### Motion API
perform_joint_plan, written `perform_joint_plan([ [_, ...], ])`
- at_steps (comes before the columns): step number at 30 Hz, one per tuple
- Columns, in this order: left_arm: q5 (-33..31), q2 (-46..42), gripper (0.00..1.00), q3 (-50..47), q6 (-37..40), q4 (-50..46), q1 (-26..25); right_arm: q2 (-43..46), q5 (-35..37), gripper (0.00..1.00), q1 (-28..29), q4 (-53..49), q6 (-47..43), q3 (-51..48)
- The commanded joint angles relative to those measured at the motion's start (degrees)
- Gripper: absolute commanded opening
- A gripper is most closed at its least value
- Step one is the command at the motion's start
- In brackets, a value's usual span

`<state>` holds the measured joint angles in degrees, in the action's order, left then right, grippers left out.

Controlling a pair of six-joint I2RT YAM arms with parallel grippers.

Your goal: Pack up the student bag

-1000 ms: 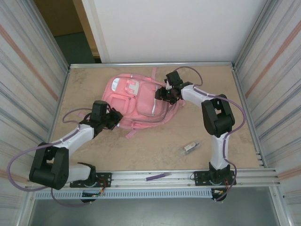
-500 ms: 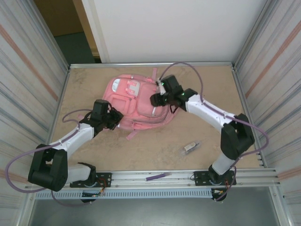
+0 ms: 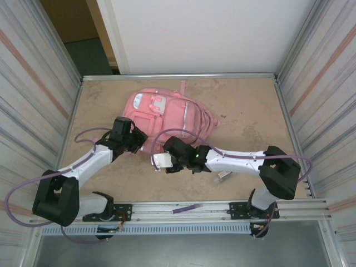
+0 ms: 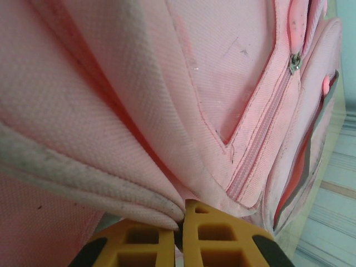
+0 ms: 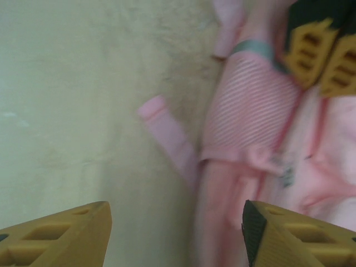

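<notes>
Top external — student bag (image 3: 167,114) near far edge, open table (image 3: 250,111) rightward.

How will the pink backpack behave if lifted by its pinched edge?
Likely floppy: the student bag lies flat, fabric folding at the left gripper. It would probably sag, not lift whole. The loose strap may trail.

A large pink fabric backpack (image 3: 169,114) with lighter front pockets lies flat on the tan desk (image 3: 245,117). The left tool (image 3: 138,140) meets its near-left edge, so the bag spreads beyond and to the right of that tool. The right tool (image 3: 158,162) hangs just short of the bag's near edge, pointing left, close to the left tool but apart from it. Back along its white arm, a small pale object (image 3: 225,176) peeks out from beneath. A thin purple strip (image 3: 186,209) lies on the metal rail, nearer still.
</notes>
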<state>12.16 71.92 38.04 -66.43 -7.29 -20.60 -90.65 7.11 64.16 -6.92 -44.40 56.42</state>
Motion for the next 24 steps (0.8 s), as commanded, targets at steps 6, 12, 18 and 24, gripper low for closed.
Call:
perform_joint_plan([
  [6,4.01,-2.38,0.10,1.75,-1.48,0.26,-0.95,-2.70,9.65,0.63,0.85,22.29,-7.19,-4.99],
  [12,4.96,-4.41,0.10,0.30,-3.14,0.96,-0.93,-5.98,10.05,0.61,-0.35,25.33,-3.25,-4.67],
  [18,5.39,-5.34,0.11,-2.01,-5.04,3.57,-0.87,-8.66,13.09,0.39,-1.66,28.24,0.72,-4.37],
  [24,5.67,-5.73,0.10,-2.17,-4.76,2.87,-0.42,-6.57,15.54,0.20,-2.49,32.58,3.72,-7.11],
])
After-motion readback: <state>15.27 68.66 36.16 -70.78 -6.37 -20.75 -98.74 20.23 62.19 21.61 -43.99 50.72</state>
